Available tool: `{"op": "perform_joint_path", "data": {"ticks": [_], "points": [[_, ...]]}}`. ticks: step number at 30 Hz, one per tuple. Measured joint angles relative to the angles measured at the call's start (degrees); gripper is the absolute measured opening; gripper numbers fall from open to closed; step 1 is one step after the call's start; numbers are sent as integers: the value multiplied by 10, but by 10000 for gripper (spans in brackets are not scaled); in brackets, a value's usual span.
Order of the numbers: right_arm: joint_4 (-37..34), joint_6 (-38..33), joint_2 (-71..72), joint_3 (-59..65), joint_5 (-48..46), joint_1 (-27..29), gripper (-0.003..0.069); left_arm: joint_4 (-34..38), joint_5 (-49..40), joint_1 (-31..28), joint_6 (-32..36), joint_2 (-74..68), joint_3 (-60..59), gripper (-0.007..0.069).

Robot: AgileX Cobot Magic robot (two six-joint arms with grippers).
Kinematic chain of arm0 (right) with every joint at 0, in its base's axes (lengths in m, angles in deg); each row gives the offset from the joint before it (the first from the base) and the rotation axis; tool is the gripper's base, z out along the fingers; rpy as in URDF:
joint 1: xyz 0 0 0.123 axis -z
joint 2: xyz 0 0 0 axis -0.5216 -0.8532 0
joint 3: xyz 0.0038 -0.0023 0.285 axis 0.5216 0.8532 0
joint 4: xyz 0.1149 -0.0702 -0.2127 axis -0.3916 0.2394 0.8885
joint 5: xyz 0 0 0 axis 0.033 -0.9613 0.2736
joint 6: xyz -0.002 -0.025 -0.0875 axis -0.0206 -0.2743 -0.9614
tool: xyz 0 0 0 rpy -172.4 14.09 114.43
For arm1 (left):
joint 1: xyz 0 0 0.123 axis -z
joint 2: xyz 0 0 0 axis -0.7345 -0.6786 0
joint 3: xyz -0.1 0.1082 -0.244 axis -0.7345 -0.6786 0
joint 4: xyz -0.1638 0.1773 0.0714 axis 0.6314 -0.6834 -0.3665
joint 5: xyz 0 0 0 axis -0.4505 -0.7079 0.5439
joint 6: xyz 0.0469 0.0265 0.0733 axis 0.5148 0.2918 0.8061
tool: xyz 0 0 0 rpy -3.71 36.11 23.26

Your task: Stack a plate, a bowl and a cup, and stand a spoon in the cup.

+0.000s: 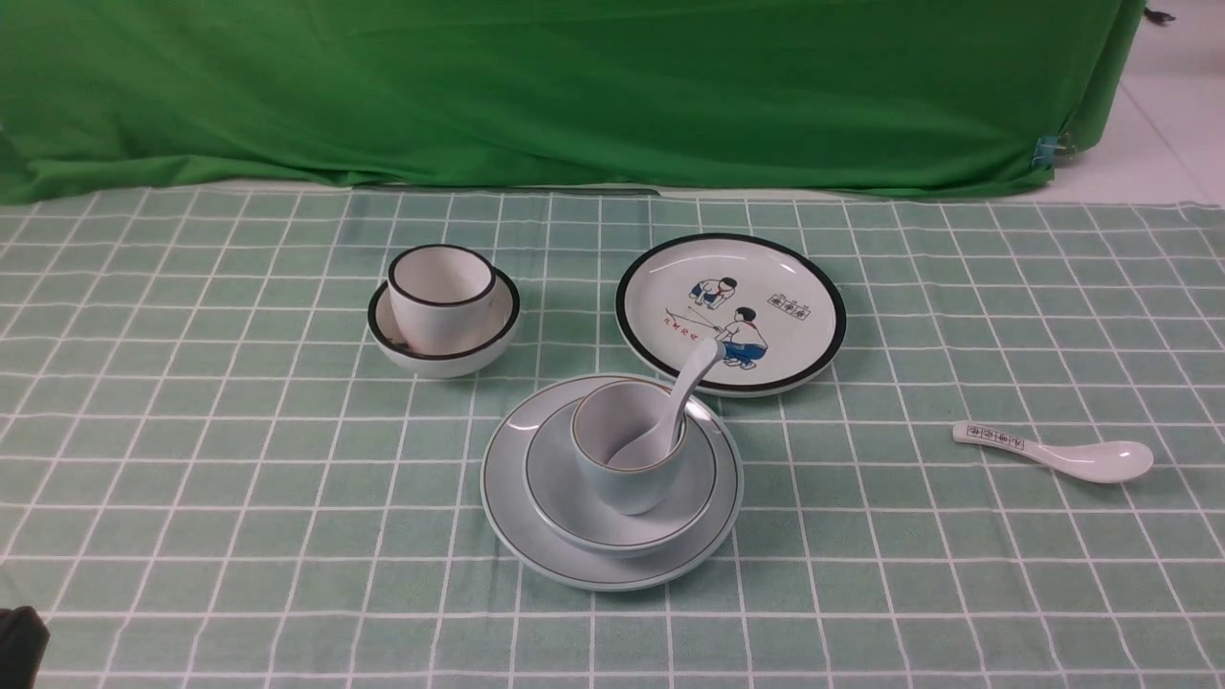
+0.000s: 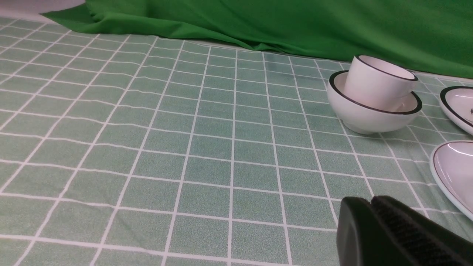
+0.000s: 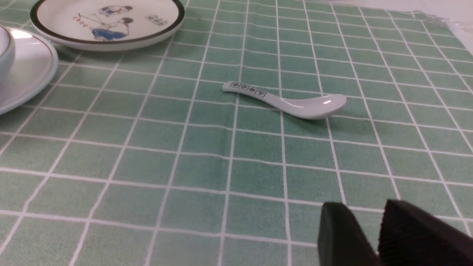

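Front view: the plate (image 1: 612, 560) carries the bowl (image 1: 612, 526), the cup (image 1: 627, 450) sits in the bowl, and the spoon (image 1: 675, 407) leans in the cup, handle over the rim toward the cartoon plate (image 1: 730, 311). A knock to that handle would probably tip the spoon out. Only the left gripper shows; cloth around the stack lies open.

Left wrist view: the left gripper (image 2: 371, 207) has its jaws pressed together, empty, well to the left of the plate.

Right wrist view: the right gripper (image 3: 364, 218) stands parted, holding nothing, well apart from the printed spoon (image 3: 288, 99); open cloth surrounds it.
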Motion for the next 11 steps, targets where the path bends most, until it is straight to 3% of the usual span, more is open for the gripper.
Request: {"op": "perform_joint_path", "data": {"ticks": [11], "points": [[0,0,0,0,0,0,234,0,0,0,0,0,0,13]]}}
